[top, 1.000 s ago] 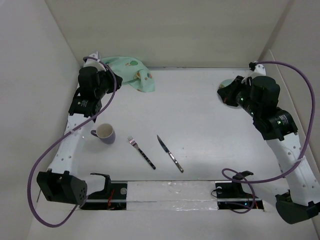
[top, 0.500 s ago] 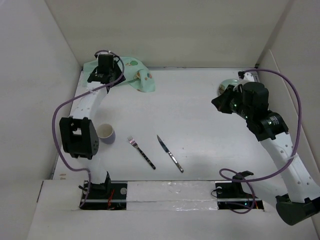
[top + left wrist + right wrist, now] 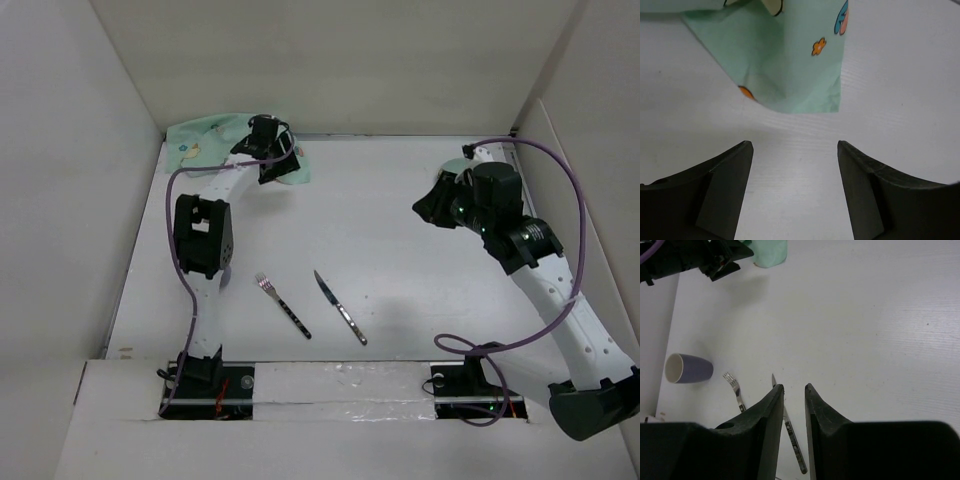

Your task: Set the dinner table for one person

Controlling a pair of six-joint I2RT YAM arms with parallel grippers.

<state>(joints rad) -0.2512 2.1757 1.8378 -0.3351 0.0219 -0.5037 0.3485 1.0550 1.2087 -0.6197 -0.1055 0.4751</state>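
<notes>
Left fingers (image 3: 727, 185) are standing wide apart, gripping nothing and hovering over the white desk (image 3: 400, 230), just short of the mint-green cloth (image 3: 790, 60) corner. Right fingers (image 3: 767, 425) are showing a narrow gap, empty, above the desk, which is spreading beneath both arms.

Matt white dinner table (image 3: 400, 230), soft cloth placemat (image 3: 790, 65), shiny metal knife (image 3: 340, 308).

Both arms are built of white links with black joint housings. The left arm (image 3: 205, 310) carries a purple cable (image 3: 172, 215). The right arm (image 3: 575, 325) has rows of small holes, green lights and another purple cable (image 3: 586, 230). The left gripper (image 3: 795, 150) has matte black, wedge-shaped fingers (image 3: 725, 190).
</notes>
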